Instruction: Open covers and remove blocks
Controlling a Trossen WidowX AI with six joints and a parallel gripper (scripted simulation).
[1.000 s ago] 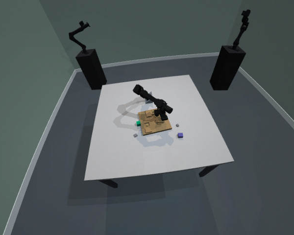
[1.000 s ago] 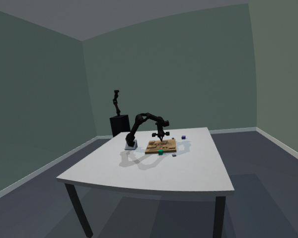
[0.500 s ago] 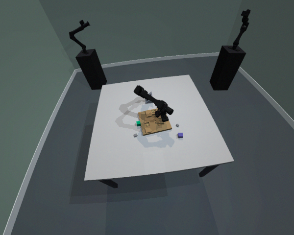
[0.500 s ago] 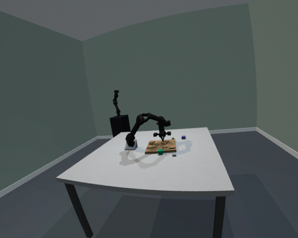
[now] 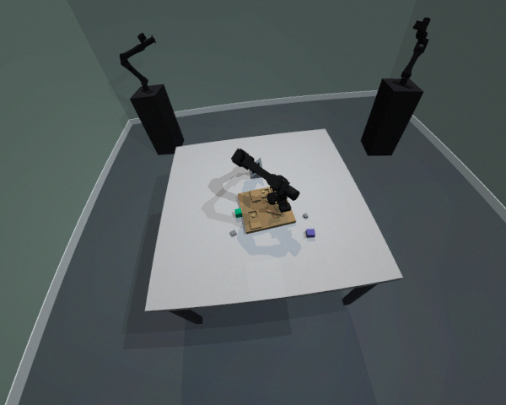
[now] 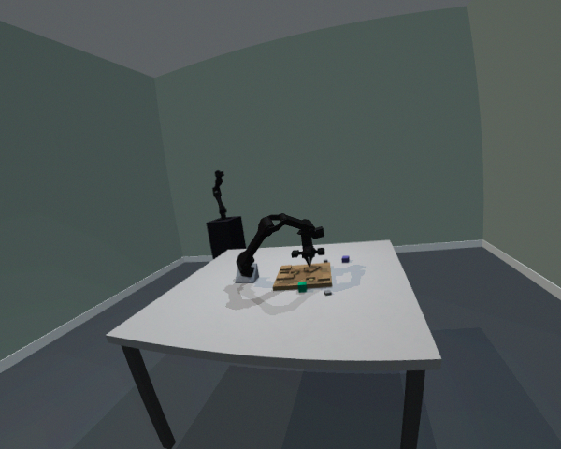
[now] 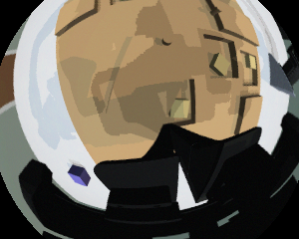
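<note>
The black parallel-jaw gripper (image 6: 310, 263) hangs point-down over the flat tan wooden puzzle board (image 5: 261, 219), its fingers pressed together with nothing between them. In the wrist view the closed fingertips form a dark wedge just short of a dark-framed well (image 7: 183, 103) in which something pale yellow shows; whether that is a block or part of a cover cannot be told.

Four blocks already lie on the white table (image 5: 227, 270), off the board. Seen from the top view, a green cube (image 5: 238, 213) sits just beside the board's edge on the side away from the gripper, a small grey block (image 5: 233, 233) lies near the corner beyond it, another small grey block (image 5: 305, 215) rests close to the gripper's side of the board, and a purple cube (image 5: 310, 233) lies further out on that same side.

The step in hand looks like cover work: a shut gripper held low over the board suits pushing a slider or nudging a swivelling cover, not picking. Farther from the fingertips, two more framed recesses (image 7: 223, 63) show pale pieces inside.

The next move probably calls for lowering the tip against the edge of the nearest cover and pushing along its track, or, if that well is already uncovered, spreading the fingers to straddle the piece within.
</note>
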